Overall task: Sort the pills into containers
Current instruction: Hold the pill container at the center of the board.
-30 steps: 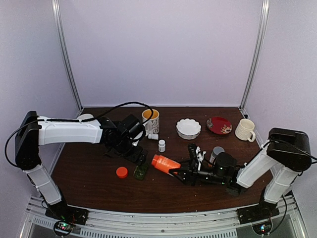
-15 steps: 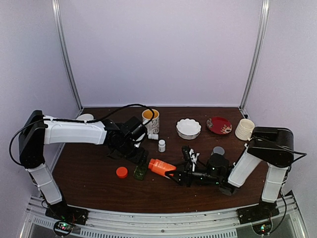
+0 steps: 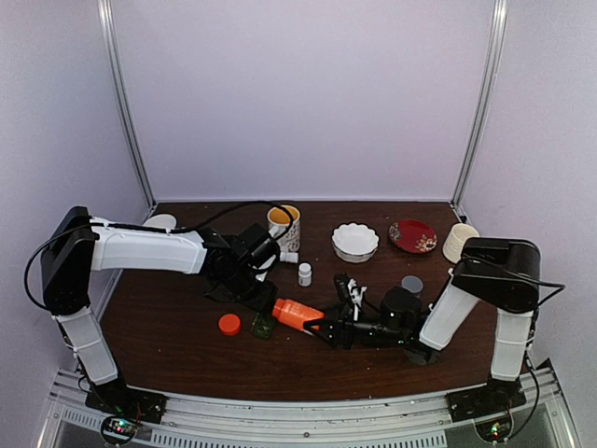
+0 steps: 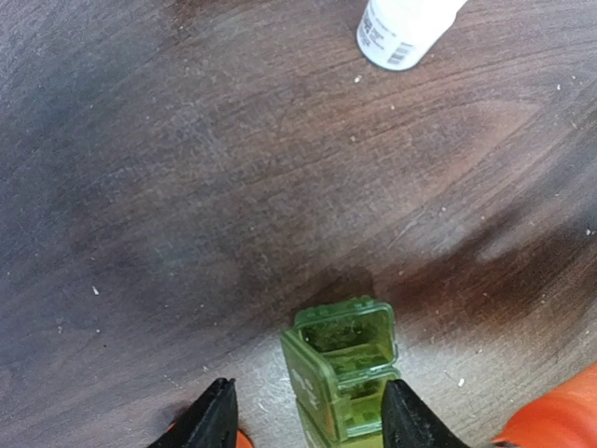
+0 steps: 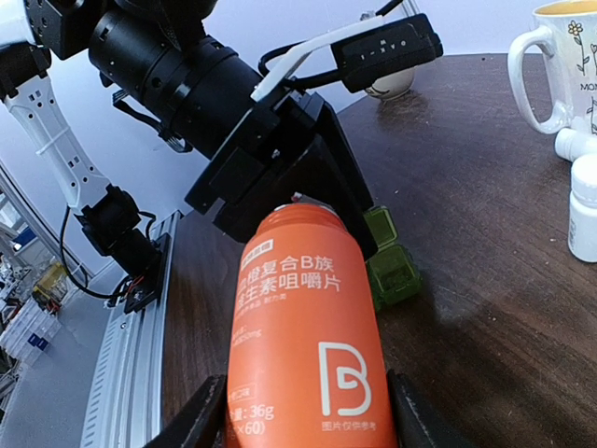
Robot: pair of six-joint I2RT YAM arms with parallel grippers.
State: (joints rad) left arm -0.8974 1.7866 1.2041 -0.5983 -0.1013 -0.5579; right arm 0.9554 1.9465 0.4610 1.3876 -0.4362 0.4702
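Wooden table (image 4: 187,187), left pincer (image 4: 309,415) spread astride green pill box (image 4: 343,373), contents unclear, right pincer (image 5: 308,411) pinching orange bottle (image 5: 303,308)

The pill box (image 4: 340,364) is crowded: the left gripper (image 4: 308,420) straddles it, the orange bottle (image 3: 297,313) lies just right, an orange cap (image 3: 229,324) left. Bare table (image 3: 159,327) lies open at the near left, beyond the cap.

The pill box (image 4: 343,373) (small, translucent dark green) lies flat on the dark wooden surface (image 3: 159,317), one end compartment open with its hinged lid raised.
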